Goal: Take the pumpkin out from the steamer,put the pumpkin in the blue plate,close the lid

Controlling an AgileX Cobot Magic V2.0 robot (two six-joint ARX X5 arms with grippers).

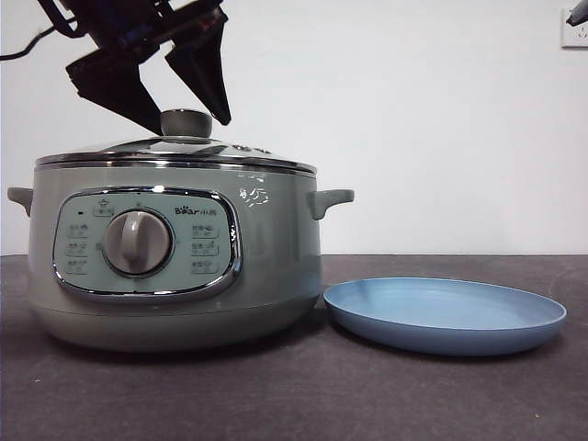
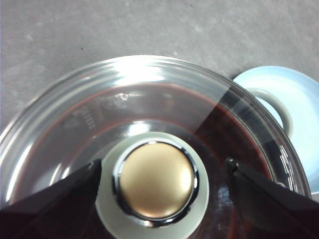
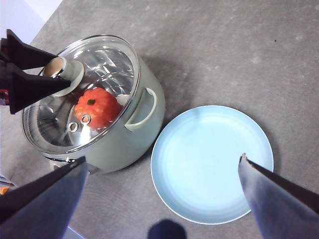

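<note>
The sage-green steamer (image 1: 175, 266) stands at the left with the glass lid (image 1: 138, 149) on it. Through the lid (image 3: 107, 59) the right wrist view shows the orange pumpkin (image 3: 97, 107) inside the steamer (image 3: 134, 144). My left gripper (image 1: 189, 121) is open and straddles the lid's knob (image 2: 157, 181), one jaw on each side with a gap. The blue plate (image 1: 446, 312) lies empty right of the steamer. My right gripper (image 3: 162, 158) is open and empty, high above the plate (image 3: 212, 164).
The steamer's side handle (image 1: 329, 199) sticks out toward the plate. The dark table (image 1: 367, 395) runs to a white wall with a socket (image 1: 574, 32). The right arm shows only as a black tip (image 1: 577, 11) at the top right corner.
</note>
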